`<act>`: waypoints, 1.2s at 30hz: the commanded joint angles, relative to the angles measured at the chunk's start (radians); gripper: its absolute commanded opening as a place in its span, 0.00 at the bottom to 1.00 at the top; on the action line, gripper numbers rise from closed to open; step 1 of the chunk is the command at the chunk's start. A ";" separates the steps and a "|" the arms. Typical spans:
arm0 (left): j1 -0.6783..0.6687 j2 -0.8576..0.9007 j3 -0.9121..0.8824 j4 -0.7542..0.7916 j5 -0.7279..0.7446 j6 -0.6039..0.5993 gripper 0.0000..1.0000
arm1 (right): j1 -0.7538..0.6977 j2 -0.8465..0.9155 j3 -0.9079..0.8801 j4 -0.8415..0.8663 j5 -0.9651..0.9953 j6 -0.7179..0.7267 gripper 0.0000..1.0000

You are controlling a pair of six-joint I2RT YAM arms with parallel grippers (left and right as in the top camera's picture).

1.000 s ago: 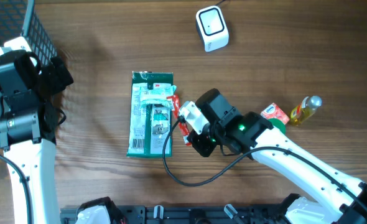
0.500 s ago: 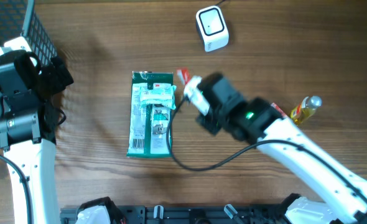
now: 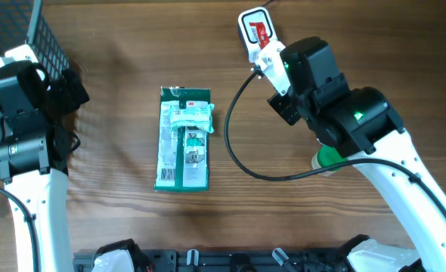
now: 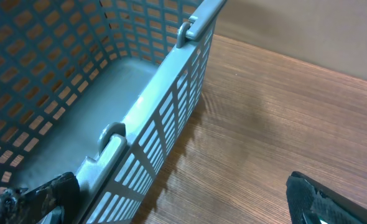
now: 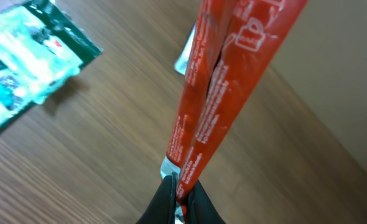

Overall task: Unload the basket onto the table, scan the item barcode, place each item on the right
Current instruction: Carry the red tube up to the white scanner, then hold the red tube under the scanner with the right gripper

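From my remote feed: green-and-white packet point(image 3: 184, 139) lies flat mid-table, long axis running twelve to six. Grey mesh basket point(image 4: 78, 87) at ten o'clock corner of wooden table point(image 3: 117, 53). Small green object point(image 3: 326, 157) at four o'clock, mostly hidden.

A: Where is the basket point(image 3: 45, 30)?
B: In the far left corner of the table point(image 3: 117, 219), just behind the left arm point(image 3: 26, 143). In the left wrist view its wall runs alongside bare wood on its right.
A: And mid-table?
B: The large pouch point(image 3: 184, 137) lies flat, lengthwise front to back, well apart from the basket.
A: The scanner point(image 3: 246, 38)?
B: Near the far edge, right of the pouch. The thin packet point(image 3: 261, 32) sits over it, pinched in the right gripper point(image 3: 268, 47).
A: Touching it?
B: Can't tell from above. A small thing point(image 3: 325, 157) pokes out from under the right arm point(image 3: 382, 151), nearer the front; perhaps a bottle cap.
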 commanded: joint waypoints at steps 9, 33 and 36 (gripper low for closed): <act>0.005 0.040 -0.055 -0.052 0.054 -0.040 1.00 | -0.006 0.017 0.015 0.011 0.254 -0.065 0.04; 0.005 0.040 -0.055 -0.052 0.055 -0.040 1.00 | -0.131 0.628 0.299 0.429 0.427 -0.681 0.04; 0.005 0.040 -0.055 -0.052 0.054 -0.040 1.00 | -0.135 0.711 0.299 0.546 0.507 -0.743 0.04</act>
